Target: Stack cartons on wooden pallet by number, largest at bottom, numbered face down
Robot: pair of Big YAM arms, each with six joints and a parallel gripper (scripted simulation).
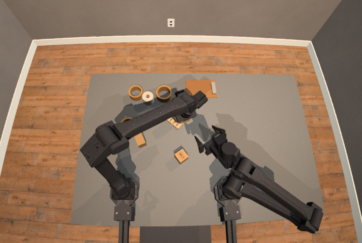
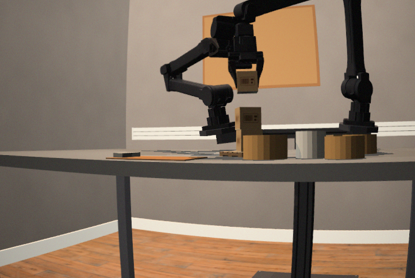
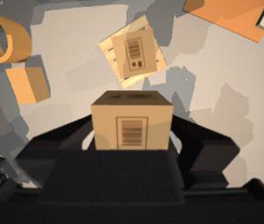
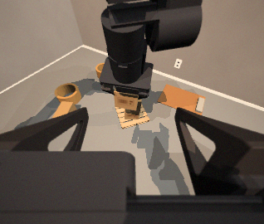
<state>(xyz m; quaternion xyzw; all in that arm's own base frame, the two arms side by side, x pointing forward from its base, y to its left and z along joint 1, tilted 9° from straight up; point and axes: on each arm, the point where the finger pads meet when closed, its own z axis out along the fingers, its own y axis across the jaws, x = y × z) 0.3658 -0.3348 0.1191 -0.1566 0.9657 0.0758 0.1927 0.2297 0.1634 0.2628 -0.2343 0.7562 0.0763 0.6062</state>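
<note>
Held carton (image 2: 247,81) (image 3: 132,124) (image 4: 126,100) is up in the air over the stack, gap visible beneath it; left gripper (image 1: 185,117) (image 2: 247,84) (image 3: 132,120) (image 4: 126,93) pinches it by two sides. Below, upper stacked carton (image 2: 248,118) (image 3: 134,51) sits on lower stacked carton (image 2: 238,141), on the pallet (image 1: 177,126) (image 2: 231,153) (image 3: 125,83) (image 4: 135,123). Step looks like placing level three. Next move: centre over the column, match its turn (stack looks skewed to the fingers in left wrist view), lower straight, release, lift clear. Off-centre contact could shove the column. Numbers not visible, order can't be checked. Clock directions by top view, from pallet: loose carton (image 1: 181,155) at 6 o'clock, probably the top one, still to place. Right gripper (image 1: 204,131) (image 4: 132,109) at 4 o'clock, fingers spread, nothing between; should keep out of the way. Oblong box (image 1: 140,140) (image 3: 28,85) (image 4: 63,109) at 8, not column material. Tape ring (image 1: 127,119) (image 2: 371,144) (image 3: 22,46) (image 4: 67,97) at 9, clipboard (image 1: 198,88) (image 2: 157,158) (image 3: 227,17) (image 4: 178,97) at 1, both apart from pallet.
</note>
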